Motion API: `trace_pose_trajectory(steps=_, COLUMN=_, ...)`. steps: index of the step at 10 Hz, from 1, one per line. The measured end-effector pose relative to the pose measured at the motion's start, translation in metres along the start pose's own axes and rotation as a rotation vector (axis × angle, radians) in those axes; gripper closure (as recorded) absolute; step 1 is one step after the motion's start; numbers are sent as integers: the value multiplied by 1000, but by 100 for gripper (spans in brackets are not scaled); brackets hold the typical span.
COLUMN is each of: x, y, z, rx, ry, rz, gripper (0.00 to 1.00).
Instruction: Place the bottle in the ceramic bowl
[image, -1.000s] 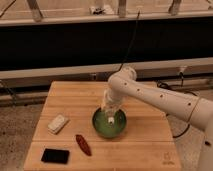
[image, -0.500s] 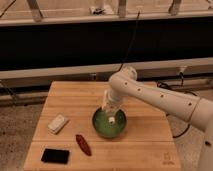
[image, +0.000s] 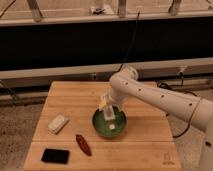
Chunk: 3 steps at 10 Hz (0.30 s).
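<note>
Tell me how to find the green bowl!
Look at the wooden table. The ceramic bowl sits near its middle, right under the gripper on the white arm. It's round and shiny green, unlike the flat white block and dark red thing.

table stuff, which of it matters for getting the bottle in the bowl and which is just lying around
Part of the job:
- bottle, over the bowl at the tool
- ceramic bowl
- tool, just above the bowl

Just lying about:
- white block
- dark red oblong thing
- flat black rectangle
</note>
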Motion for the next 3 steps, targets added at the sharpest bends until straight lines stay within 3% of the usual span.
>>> trace_pose_trajectory(steps=3, x=1, y=2, z=-1, rx=0, ry=-4, rz=2, gripper=20)
